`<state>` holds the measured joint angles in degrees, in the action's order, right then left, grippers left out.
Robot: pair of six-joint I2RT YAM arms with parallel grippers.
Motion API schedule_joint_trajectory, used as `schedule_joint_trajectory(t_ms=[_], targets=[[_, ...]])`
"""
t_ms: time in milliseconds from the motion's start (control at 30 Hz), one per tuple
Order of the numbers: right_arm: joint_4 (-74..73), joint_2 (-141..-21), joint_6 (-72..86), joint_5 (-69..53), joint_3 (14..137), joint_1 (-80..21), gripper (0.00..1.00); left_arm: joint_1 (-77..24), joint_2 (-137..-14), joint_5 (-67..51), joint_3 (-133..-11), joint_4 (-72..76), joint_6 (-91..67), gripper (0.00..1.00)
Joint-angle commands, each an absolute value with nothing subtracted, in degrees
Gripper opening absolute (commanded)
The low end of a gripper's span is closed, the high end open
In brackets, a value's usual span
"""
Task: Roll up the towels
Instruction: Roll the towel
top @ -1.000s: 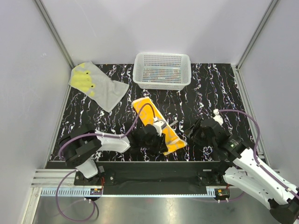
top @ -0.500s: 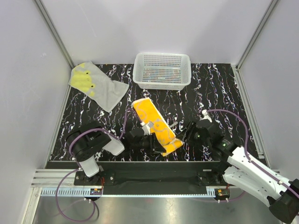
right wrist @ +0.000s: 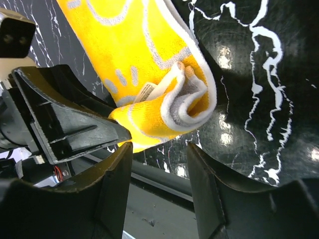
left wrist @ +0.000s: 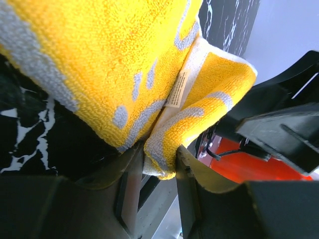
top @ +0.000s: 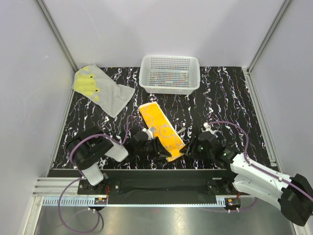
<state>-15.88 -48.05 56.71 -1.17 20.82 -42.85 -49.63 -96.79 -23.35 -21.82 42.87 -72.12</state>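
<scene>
The orange towel (top: 160, 129) lies folded lengthwise in the middle of the black marbled table (top: 230, 103), its near end curled up. My left gripper (top: 164, 149) is shut on that near end; the left wrist view shows the orange towel (left wrist: 149, 64) pinched between its fingers (left wrist: 130, 174). My right gripper (top: 191, 146) is open just right of the curled end. In the right wrist view the orange towel's rolled end (right wrist: 187, 102) sits in front of its open fingers (right wrist: 207, 179). The grey towel with yellow-green blotches (top: 100, 89) lies flat at the back left.
A white perforated basket (top: 169, 73) stands at the back centre. Grey walls and metal posts close in the sides. The table's front edge and a metal rail (top: 161, 188) lie right in front of both grippers.
The left gripper has stayed at the towel's near end and pinches it. The right arm has moved left, close to the curled end.
</scene>
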Motion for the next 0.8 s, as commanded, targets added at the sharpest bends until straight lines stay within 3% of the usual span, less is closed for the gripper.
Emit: schedule_joint_trajectory(t_ms=[0,500,767], targets=[[-7.84,-50.52,58.53,-1.14,19.96,-44.21,0.55,-48.78,-96.59,-23.29,-21.53,42.36,-73.12,0.36],[2.01,-61.86,61.35,-0.53,18.55,-44.82,0.6,-48.6,-101.52,-23.65,-18.73,50.1,-77.08,0.35],[0.27,-60.21,63.46,-0.88,18.98,-45.35,0.65,-48.69,-96.24,-18.11,-14.86,48.34,-78.22,0.25]])
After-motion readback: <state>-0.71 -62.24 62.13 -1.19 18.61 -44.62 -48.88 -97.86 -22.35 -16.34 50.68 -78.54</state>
